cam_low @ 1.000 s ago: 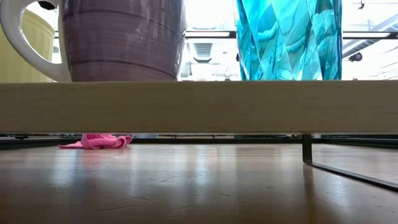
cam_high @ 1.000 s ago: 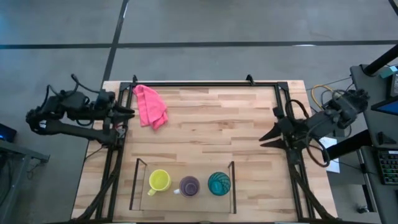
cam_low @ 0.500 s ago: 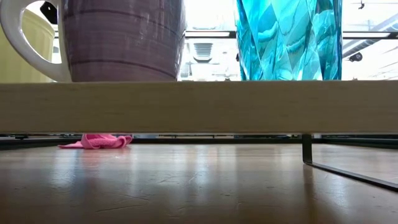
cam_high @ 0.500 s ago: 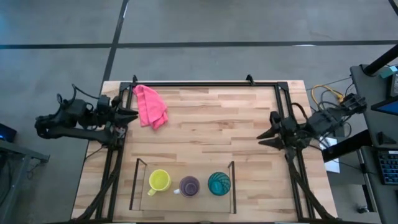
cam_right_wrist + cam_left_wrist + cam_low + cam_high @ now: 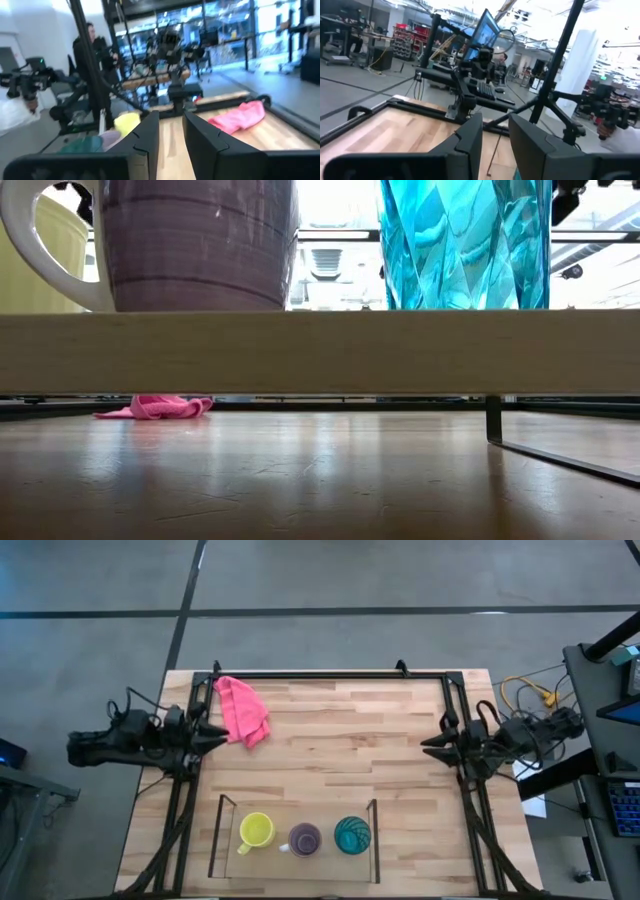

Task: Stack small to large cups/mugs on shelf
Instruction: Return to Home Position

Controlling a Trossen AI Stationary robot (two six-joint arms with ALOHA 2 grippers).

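Three vessels stand in a row on the shelf's (image 5: pixel 298 858) light wood base near the table's near edge: the yellow mug (image 5: pixel 256 831) on the left, the purple mug (image 5: pixel 304 838) in the middle, the teal tumbler (image 5: pixel 352 835) on the right. The low view shows the purple mug (image 5: pixel 195 245) and teal tumbler (image 5: pixel 465 240) close up on the base (image 5: pixel 320 350). My left gripper (image 5: pixel 224 730) hovers at the table's left edge beside the pink cloth, open and empty. My right gripper (image 5: pixel 428 746) hovers at the right edge, open and empty. Both are far from the cups.
A pink cloth (image 5: pixel 243 710) lies crumpled at the far left of the table, just right of my left gripper. A black metal rail frame (image 5: pixel 330 675) runs along the far edge and both sides. Bare wood (image 5: pixel 340 755) lies between the grippers and the shelf.
My right gripper has drawn back toward the table's far edge, and its arm has levelled out. My left arm has lowered and stretched out, and its gripper has shifted slightly toward the near edge beside the cloth. The cups have stayed put.
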